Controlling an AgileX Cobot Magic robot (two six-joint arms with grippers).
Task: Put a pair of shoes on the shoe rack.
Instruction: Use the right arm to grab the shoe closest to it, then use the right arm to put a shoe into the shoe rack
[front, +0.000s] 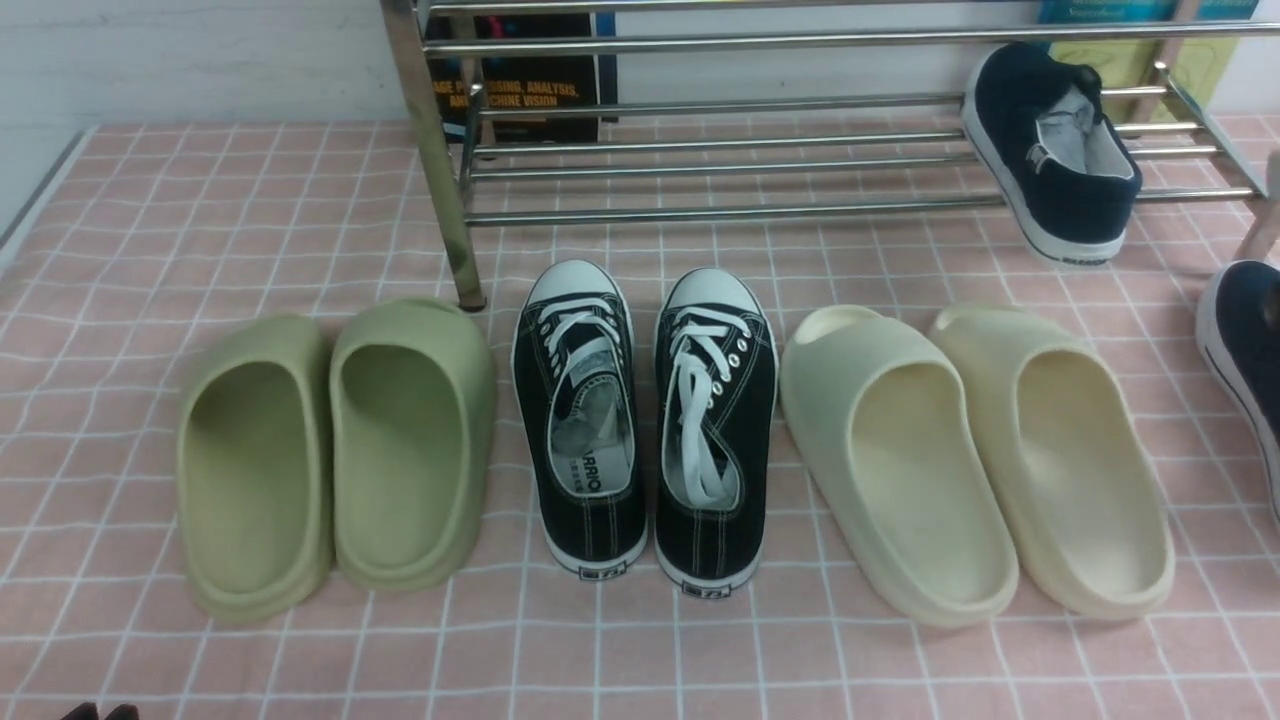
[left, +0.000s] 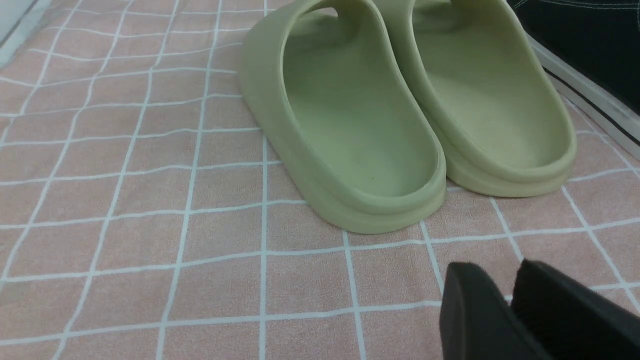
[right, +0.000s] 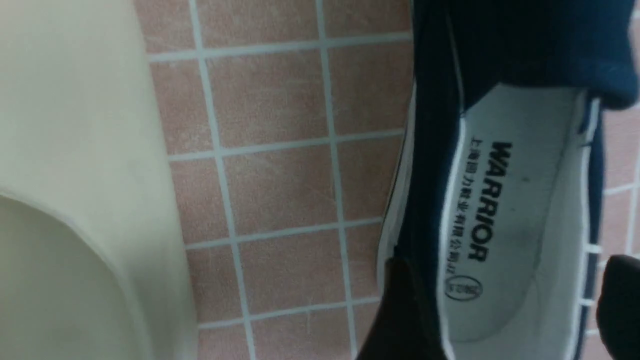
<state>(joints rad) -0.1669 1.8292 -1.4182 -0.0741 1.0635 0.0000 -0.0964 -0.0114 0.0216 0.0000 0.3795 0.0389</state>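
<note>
One navy slip-on shoe rests tilted at the right end of the shoe rack; its mate lies at the right edge of the bench. Fingers of the right gripper stand wide apart astride it. Those of the left gripper, slightly apart, hold nothing.

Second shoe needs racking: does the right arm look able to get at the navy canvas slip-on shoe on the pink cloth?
Probably yes: the right hand hangs open astride the navy canvas slip-on shoe near its heel, and the cream foam slide lies apart across bare cloth.

green slides near black end effector
</note>
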